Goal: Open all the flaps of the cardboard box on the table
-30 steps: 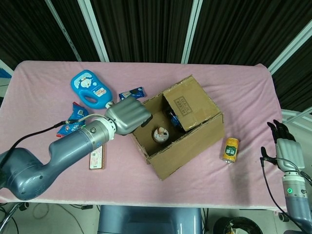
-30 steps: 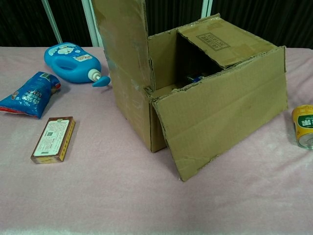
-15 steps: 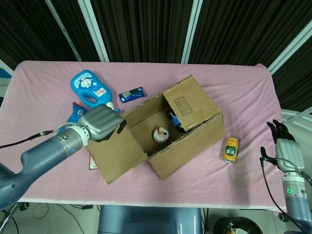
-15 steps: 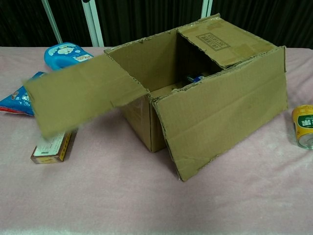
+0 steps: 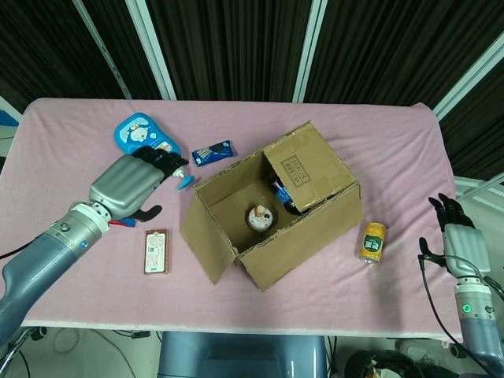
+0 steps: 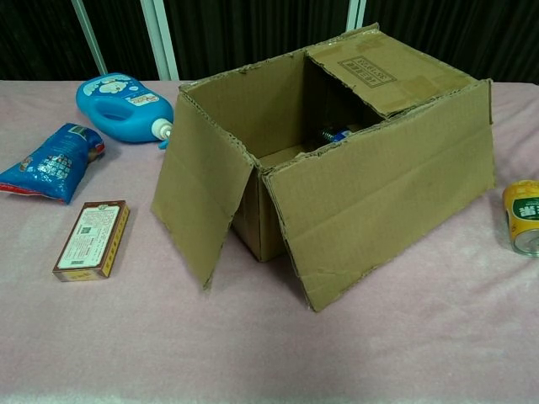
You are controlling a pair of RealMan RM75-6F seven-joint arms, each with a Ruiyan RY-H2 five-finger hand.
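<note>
The cardboard box [image 5: 276, 213] stands mid-table with its top mostly uncovered. Its left flap [image 5: 206, 236] hangs outward and down, seen also as the left flap [image 6: 200, 198] in the chest view. The front flap [image 6: 379, 198] is folded down over the front wall. A labelled flap [image 5: 309, 167] still leans over the box's far right part. My left hand [image 5: 130, 185] hovers left of the box, apart from it, fingers spread and holding nothing. My right hand [image 5: 457, 239] is off the table's right edge, fingers up and empty. Neither hand shows in the chest view.
A blue detergent bottle [image 5: 142, 138], a blue snack pouch [image 6: 50, 160] and a small brown carton [image 5: 156, 250] lie left of the box. A dark packet [image 5: 213, 150] lies behind it and a yellow can [image 5: 372, 240] to its right. A cup [image 5: 259, 216] sits inside the box.
The left flap swung from upright out and down to hang beside the box. My left hand let go of it and drew back to the left. The right hand stayed put.
</note>
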